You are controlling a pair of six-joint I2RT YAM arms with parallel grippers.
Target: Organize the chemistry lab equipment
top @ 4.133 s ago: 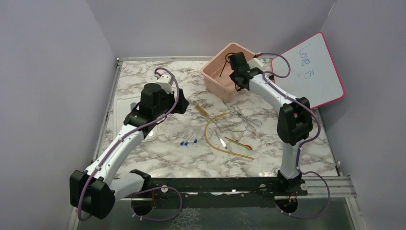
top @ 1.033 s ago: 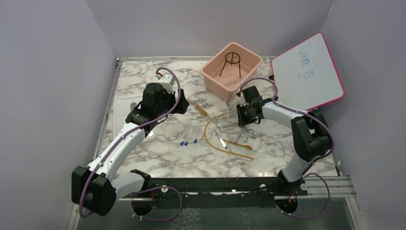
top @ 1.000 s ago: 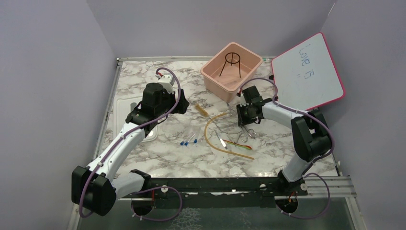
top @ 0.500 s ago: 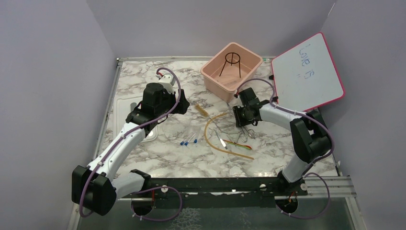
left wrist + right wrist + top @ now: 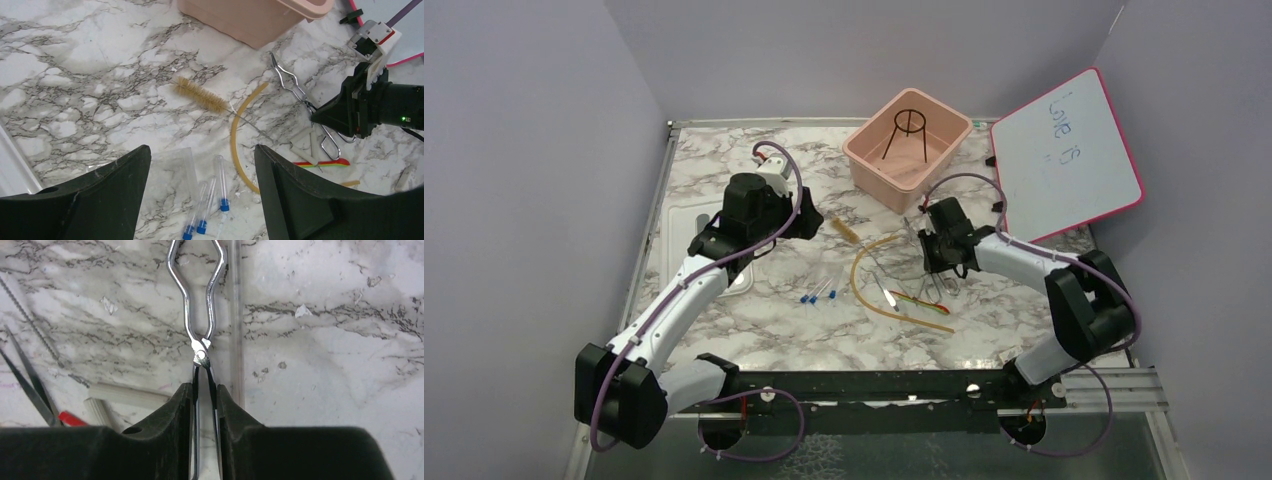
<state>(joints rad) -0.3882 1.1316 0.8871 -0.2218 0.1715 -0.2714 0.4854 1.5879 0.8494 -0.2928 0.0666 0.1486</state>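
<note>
- Tongs (image 5: 201, 352) are lying on the tabletop (image 5: 724, 160) near the bin (image 5: 864, 150) (tripod (image 5: 908, 125) already standing inside).
- Right jaws are pinching both tong handles just below the pivot, nearly closed.
- Left jaws are hanging wide open, holding nothing.
- Pickup is seemingly being secured; the next move is calling for a straight lift, then a carry over the bin rim.

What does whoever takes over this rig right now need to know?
Left gripper: open, empty, above the blue-capped test tubes.
Right gripper: shut on the metal tongs, just behind their pivot.
Done: black wire tripod stands in the pink bin.
Left: bin the tongs, then the tan rubber tube, brush, test tubes and white sticks lying on the marble table.
</note>
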